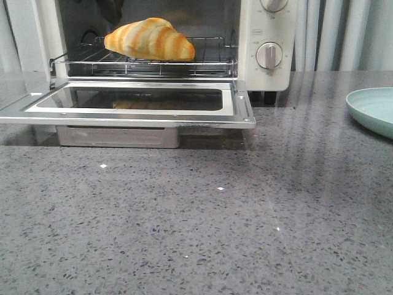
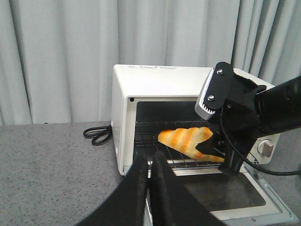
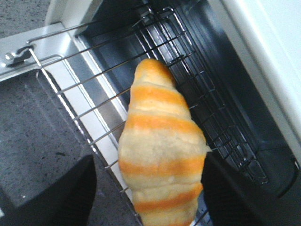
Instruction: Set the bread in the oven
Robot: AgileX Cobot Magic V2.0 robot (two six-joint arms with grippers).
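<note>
The bread (image 1: 150, 39), a golden-orange roll with cream stripes, lies on the wire rack (image 1: 209, 61) of the cream-white oven (image 1: 267, 43), whose glass door (image 1: 132, 98) hangs open and flat. The left wrist view shows the bread (image 2: 186, 139) on the rack with my right gripper (image 2: 217, 153) reaching into the oven mouth around it. In the right wrist view the bread (image 3: 160, 155) sits between the open fingers; one finger (image 3: 221, 188) touches it and the other (image 3: 70, 193) stands apart. My left gripper (image 2: 150, 165) is shut and empty, held in front of the oven's left side.
A pale teal plate (image 1: 374, 110) sits at the table's right. A black power cord (image 2: 98, 134) lies coiled left of the oven. A metal crumb tray (image 1: 116, 136) sticks out under the open door. Grey curtains hang behind. The table is speckled grey stone.
</note>
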